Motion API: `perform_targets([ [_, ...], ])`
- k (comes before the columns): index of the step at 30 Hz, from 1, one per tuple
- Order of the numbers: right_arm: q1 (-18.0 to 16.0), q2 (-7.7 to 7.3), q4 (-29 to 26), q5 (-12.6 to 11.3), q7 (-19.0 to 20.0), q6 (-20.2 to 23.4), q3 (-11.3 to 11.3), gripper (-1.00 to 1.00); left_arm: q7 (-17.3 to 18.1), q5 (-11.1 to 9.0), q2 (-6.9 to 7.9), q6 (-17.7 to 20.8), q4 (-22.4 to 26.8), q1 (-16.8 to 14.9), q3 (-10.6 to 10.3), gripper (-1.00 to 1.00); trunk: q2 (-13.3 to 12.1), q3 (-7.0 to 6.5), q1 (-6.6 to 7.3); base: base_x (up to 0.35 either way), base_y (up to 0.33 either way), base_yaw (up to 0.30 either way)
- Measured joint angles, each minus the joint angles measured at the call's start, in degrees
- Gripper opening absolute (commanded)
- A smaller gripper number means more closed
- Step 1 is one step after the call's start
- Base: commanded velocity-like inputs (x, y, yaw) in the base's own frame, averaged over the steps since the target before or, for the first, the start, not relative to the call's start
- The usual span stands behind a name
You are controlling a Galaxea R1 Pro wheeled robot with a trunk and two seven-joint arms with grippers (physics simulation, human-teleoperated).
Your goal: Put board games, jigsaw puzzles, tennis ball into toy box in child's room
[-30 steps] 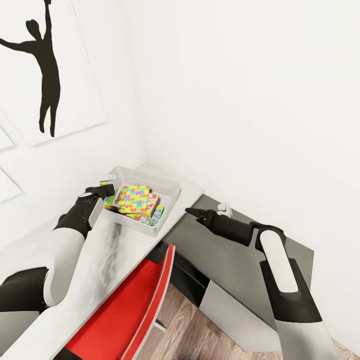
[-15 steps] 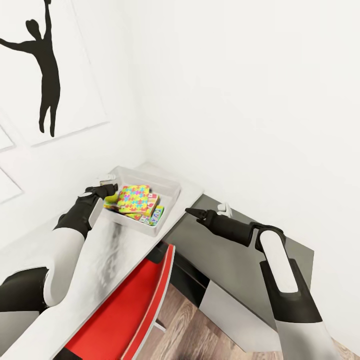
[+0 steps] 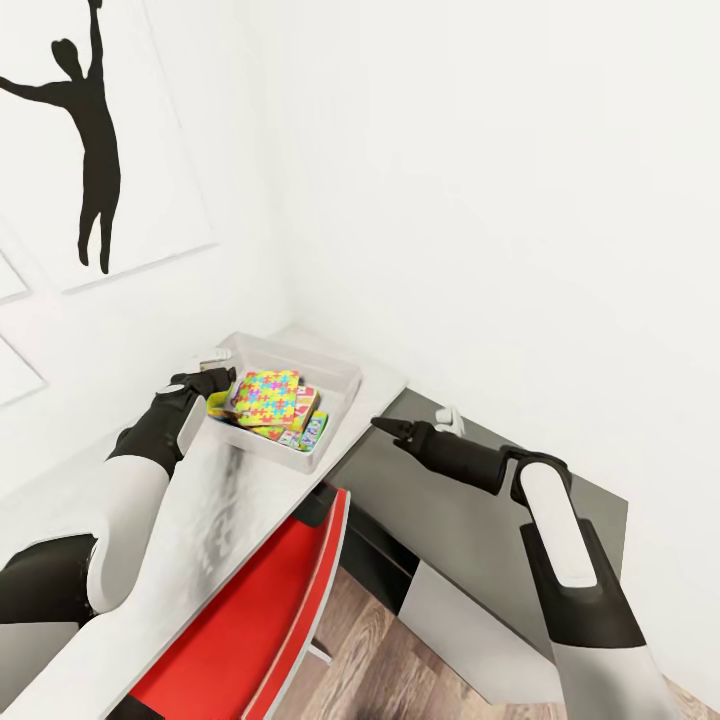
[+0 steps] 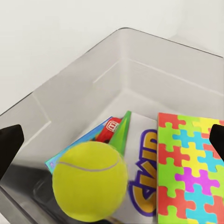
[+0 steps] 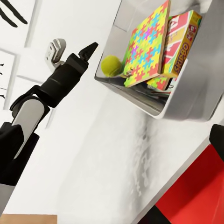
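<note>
white walls (image 3: 480, 180), wood floor (image 3: 370, 660), red chair (image 3: 260, 620)

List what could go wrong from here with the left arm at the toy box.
1. The left gripper, open, hangs at the toy box rim; pulling back carelessly could clip the wall and shove the box along the table.
2. The tennis ball rests on slanted board games beside the jigsaw puzzle; a jolt could set it rolling inside the box.

One toy box (image 3: 335, 375) sits at centre frame, holding one tennis ball (image 4: 89, 181), one jigsaw puzzle (image 3: 266, 393) on top, and at least two board games (image 5: 183, 42) beneath. Two grippers: left gripper (image 3: 215, 379), right gripper (image 3: 385, 428). One red chair (image 3: 255, 620) at lower left.
</note>
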State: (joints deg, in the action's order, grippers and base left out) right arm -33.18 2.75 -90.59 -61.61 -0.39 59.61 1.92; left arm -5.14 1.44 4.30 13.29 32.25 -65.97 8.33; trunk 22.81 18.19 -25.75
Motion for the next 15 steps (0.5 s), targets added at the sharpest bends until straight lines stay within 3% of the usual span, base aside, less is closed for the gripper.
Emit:
perform_targets([
  [15,0.1,-0.03,0.0,0.0,0.1,0.0,0.0,1.0,0.0,0.0,-0.07,0.0,0.0,0.0,0.0,1.0,0.0,0.0,0.0,0.0,0.0,0.0],
])
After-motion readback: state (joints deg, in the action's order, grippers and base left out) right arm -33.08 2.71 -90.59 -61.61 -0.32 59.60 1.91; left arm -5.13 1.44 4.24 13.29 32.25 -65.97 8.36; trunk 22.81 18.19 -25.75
